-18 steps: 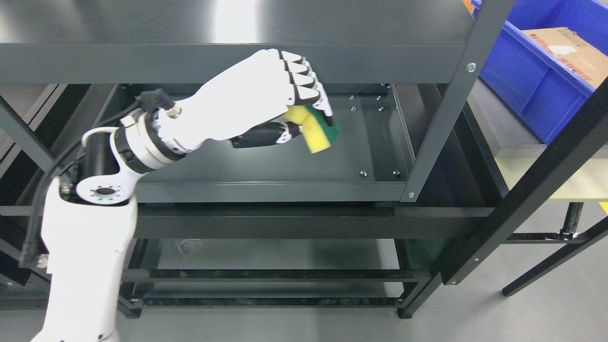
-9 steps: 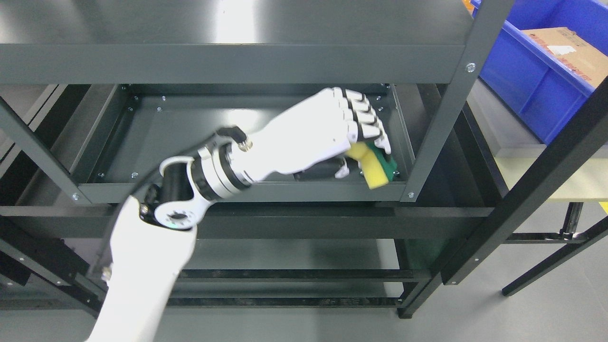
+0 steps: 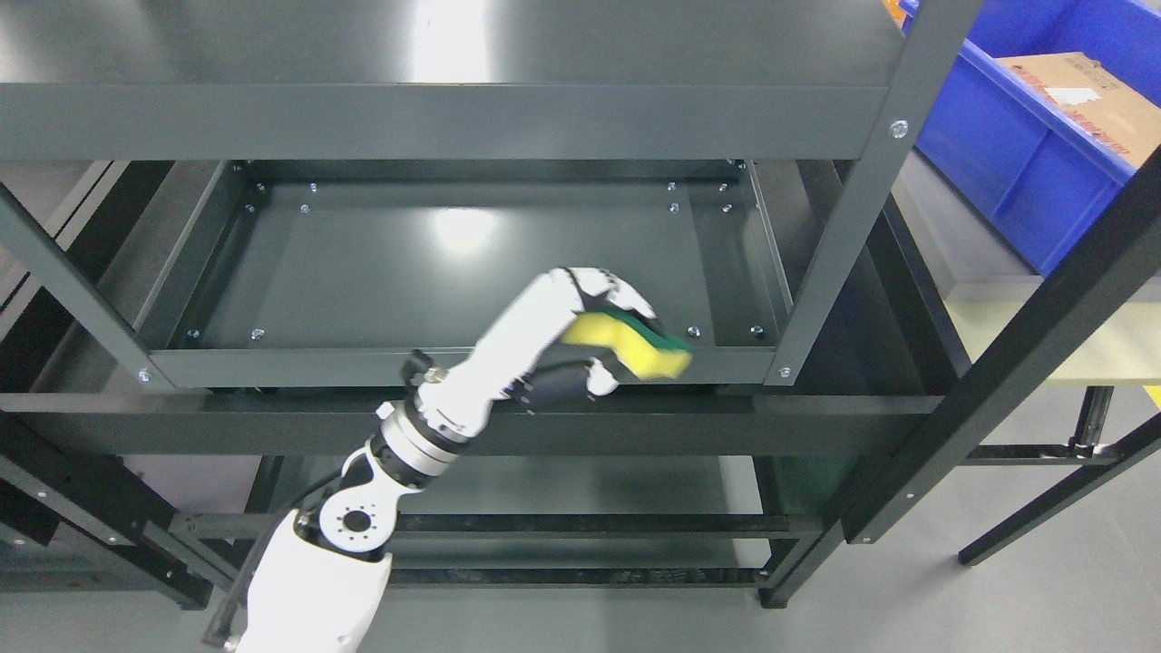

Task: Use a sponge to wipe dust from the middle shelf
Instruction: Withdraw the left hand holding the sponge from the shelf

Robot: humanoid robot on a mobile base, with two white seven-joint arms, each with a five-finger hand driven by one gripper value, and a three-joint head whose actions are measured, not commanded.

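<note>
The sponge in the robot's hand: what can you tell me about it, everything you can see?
The sponge is a soft-looking yellow foam block with a dark green scouring layer on its far side. It looks squeezed and bent, lying roughly flat. The left hand grips it, white fingers over the top, thumb underneath. It sits at the front right edge of the middle shelf, over the front lip.

open middle shelf [image 3: 435, 272], upright post [image 3: 843, 227] at right

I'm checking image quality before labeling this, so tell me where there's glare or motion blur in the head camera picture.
Head view: a bright ceiling-light reflection sits on the top shelf, and a softer glare patch on the middle shelf. The left hand gripping the yellow-green sponge shows slight motion blur at its edges. The blue bin and shelf frame look sharp.
</note>
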